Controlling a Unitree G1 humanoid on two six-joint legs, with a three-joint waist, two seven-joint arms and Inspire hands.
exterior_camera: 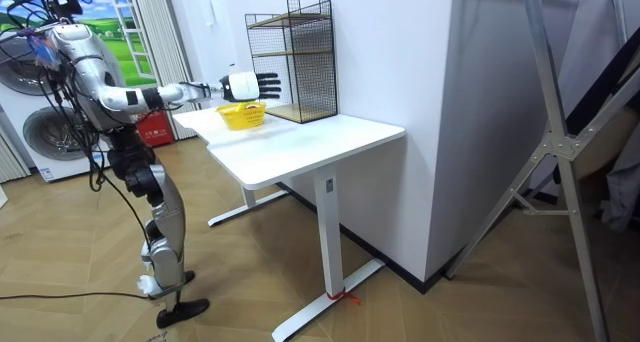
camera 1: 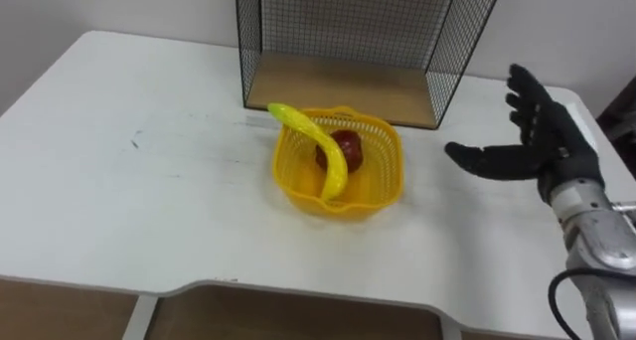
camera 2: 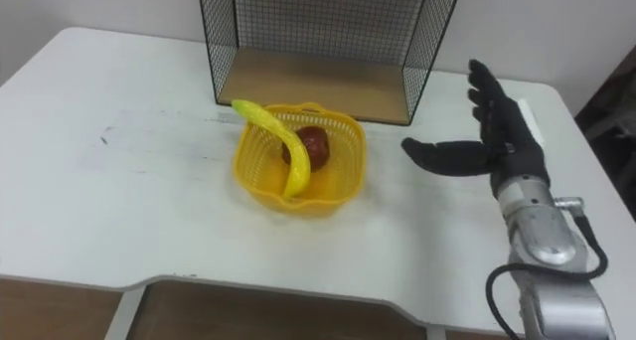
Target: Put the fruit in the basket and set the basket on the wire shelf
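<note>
You have soft, even light across the white table [camera 1: 129, 201], and its top reads bright and matte. The yellow basket [camera 1: 298, 186] casts just a faint, diffuse shadow on the tabletop round its base. The wooden board [camera 1: 328, 82] inside the wire shelf [camera 1: 338, 22] sits a shade dimmer. In the room view, the floor [exterior_camera: 290, 232] under the table lies in darker shade.

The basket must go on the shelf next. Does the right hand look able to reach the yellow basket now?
Probably yes: the right hand hovers open just right of the basket, with bare table between them and nothing in the way.
</note>
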